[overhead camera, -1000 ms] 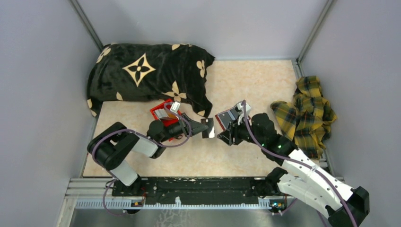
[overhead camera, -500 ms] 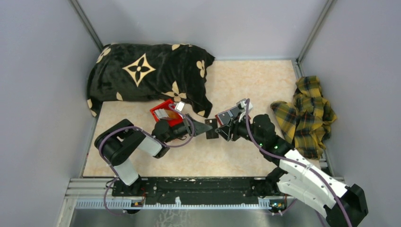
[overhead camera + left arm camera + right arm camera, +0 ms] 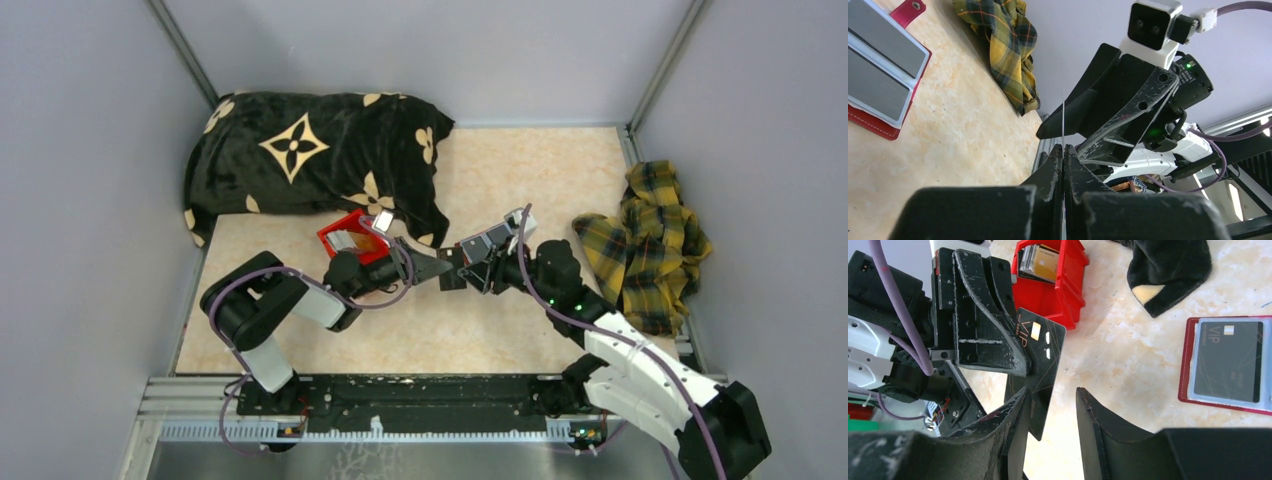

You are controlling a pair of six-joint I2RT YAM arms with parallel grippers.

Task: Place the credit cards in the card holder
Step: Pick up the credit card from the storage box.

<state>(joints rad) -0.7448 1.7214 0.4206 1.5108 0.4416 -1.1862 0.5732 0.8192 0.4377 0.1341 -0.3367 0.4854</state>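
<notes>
Handover: your left claw (image 3: 1063, 150) pinches the thin black credit card (image 3: 1040, 347) shut, your right claw (image 3: 1050, 400) gapes around it, so close, then carry to the dark-red folding card holder (image 3: 1191, 360) at its three o'clock.

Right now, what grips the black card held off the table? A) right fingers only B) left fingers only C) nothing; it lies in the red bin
B: the left fingers are shut on the black card, while the right fingers stand open around its free end.

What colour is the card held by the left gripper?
Black card with gold markings; best in right wrist view.
</notes>
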